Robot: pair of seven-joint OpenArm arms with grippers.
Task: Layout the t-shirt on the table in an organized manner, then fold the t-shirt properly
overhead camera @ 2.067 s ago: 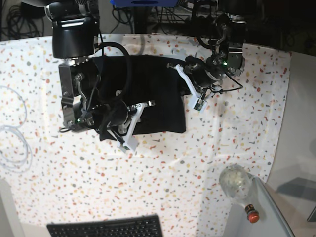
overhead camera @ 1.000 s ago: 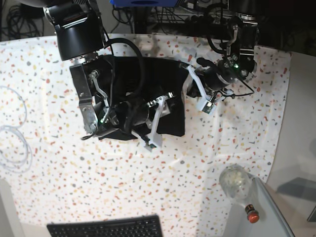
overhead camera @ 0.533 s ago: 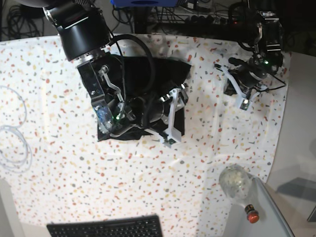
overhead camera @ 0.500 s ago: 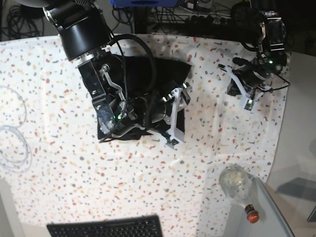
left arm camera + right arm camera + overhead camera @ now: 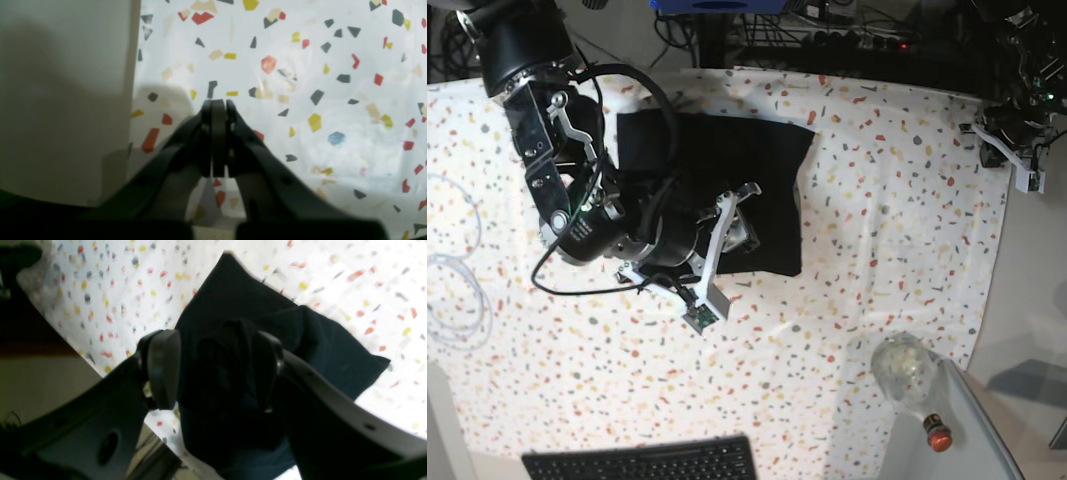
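The black t-shirt (image 5: 727,160) lies on the speckled table (image 5: 877,230) at the back, a roughly square dark patch with straight edges. My right gripper (image 5: 742,235) hangs over its front right part. In the right wrist view its jaws (image 5: 217,370) stand open, and a hump of the t-shirt (image 5: 240,296) shows between them; whether a finger touches it I cannot tell. My left gripper (image 5: 1012,140) is far from the cloth, at the table's right edge. Its fingers (image 5: 218,103) are pressed together with nothing between them.
A black keyboard (image 5: 642,462) lies at the front edge. A clear bottle (image 5: 902,368) and a red-capped item (image 5: 939,438) sit at the front right corner. White cable loops (image 5: 447,280) lie at the left. Grey floor (image 5: 66,100) starts just beyond the left gripper.
The left arm has drawn away from the t-shirt to the table's right edge. The right arm has pulled back left and toward the front, off the shirt's right side.
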